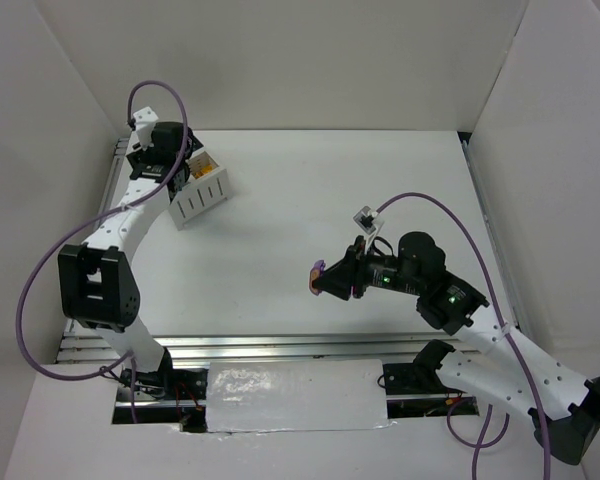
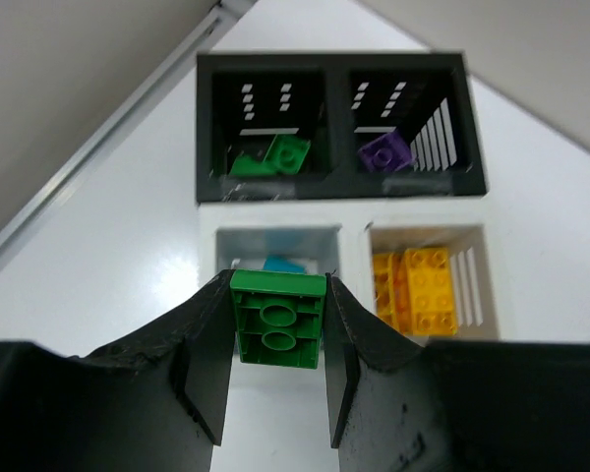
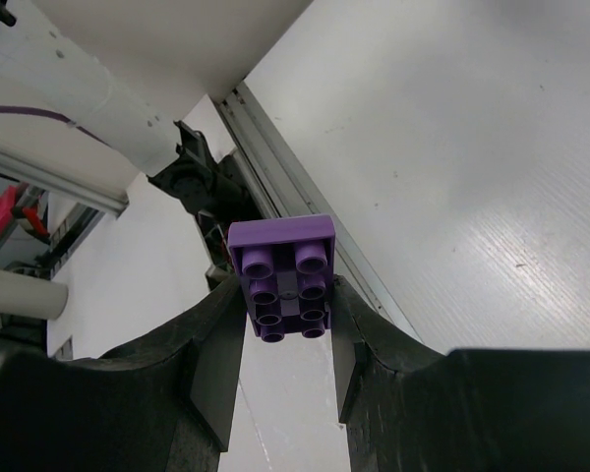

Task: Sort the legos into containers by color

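**Step in hand: delivery.** Your left gripper (image 2: pixel 277 295) is clamped on a green brick (image 2: pixel 276 320), underside toward the wrist camera. It hovers at the near edge of the white pair (image 2: pixel 352 258), short of the black pair (image 2: pixel 336 108).

**Next move:** advance to the black left compartment (green bricks (image 2: pixel 275 157) lie there), lower, then release.

**Pose:** the left arm is stretched to the far-left corner, wrist pointing more sideways than down.

Your right gripper (image 3: pixel 285 329) grips a purple brick (image 3: pixel 282 270) over mid-table, well apart from the bins. It probably belongs in the black right compartment, which holds a stored purple brick (image 2: pixel 385 152).
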Motion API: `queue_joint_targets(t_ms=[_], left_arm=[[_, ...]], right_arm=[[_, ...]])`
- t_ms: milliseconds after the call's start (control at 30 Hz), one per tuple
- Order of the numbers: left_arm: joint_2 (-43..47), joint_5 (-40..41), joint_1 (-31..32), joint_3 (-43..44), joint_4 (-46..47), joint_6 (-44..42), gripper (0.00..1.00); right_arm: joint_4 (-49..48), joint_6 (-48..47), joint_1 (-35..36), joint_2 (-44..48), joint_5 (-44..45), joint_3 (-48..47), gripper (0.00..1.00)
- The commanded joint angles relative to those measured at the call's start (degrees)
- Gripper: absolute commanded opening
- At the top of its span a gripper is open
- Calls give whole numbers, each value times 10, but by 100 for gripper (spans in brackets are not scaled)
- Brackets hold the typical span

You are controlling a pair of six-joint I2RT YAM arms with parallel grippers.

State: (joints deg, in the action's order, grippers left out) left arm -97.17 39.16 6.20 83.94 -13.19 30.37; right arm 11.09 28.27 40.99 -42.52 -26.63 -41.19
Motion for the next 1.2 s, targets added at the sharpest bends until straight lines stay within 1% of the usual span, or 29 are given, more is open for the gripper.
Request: queue_joint_targets(t_ms=[0,67,167,233,433,1167], left_arm=[[54,20,5,-39,-8,44,0],[50,25,7,-35,-8,42,0],[26,29,7,-5,-49,48,0],[16,29,8,5,-54,50,0],[21,29,9,-18,-32,47,0],[-1,21,8,5,-32,36,0]], right_arm=[[-29,1,-1,14,-11,-4,0],[-25,0,-2,17,-11,-3,0],[-22,-2,-1,24,-11,-1,0],[-23,-2,-2,29,-8,4,0],[-18,-12,-1,31,-8,7,0],[-3,-33,-2,28,-7,0,0]])
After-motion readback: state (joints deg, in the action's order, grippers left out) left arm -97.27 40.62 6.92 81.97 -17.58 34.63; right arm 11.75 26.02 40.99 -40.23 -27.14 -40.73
